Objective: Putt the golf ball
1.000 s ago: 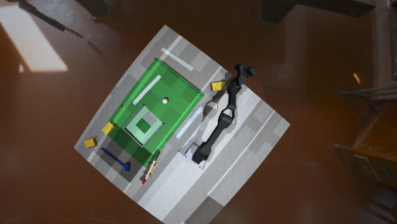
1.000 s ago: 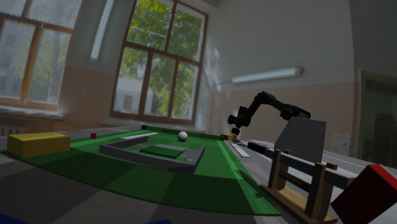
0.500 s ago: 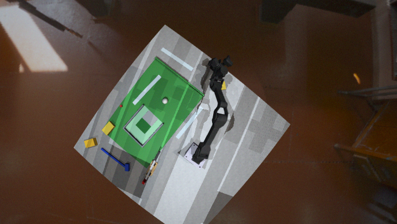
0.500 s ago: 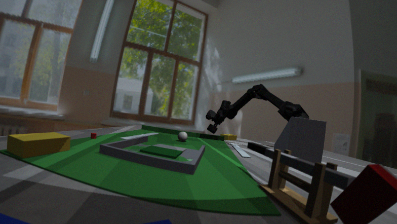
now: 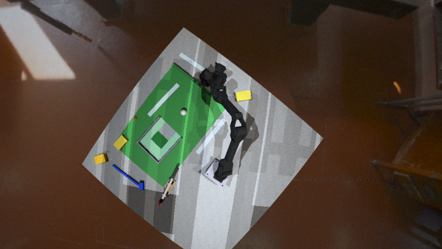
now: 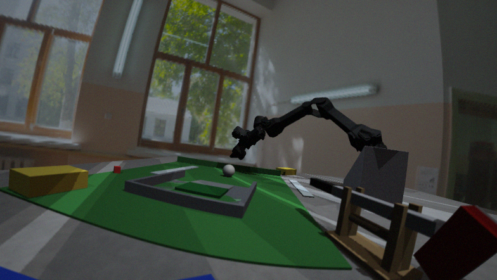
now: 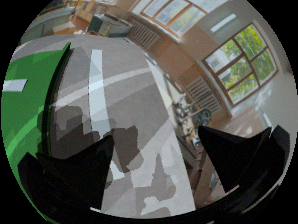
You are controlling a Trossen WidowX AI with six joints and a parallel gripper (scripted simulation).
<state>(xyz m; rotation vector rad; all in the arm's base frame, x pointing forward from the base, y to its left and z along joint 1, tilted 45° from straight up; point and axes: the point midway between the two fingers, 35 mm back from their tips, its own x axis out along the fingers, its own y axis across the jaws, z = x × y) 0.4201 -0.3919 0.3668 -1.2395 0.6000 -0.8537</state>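
The red putter lies on a wooden stand, its red head toward the table's front edge and its dark handle toward the green mat. The white golf ball rests on the mat, beyond the walled platform. A dark green square lies inside the platform's grey walls, with a grey ramp on the ball's side. My gripper is open and empty above the mat's far edge, well away from the putter.
A blue putter lies near the table's front left edge. Yellow blocks and a small red cube are around the mat. A low green wall lines its far edge.
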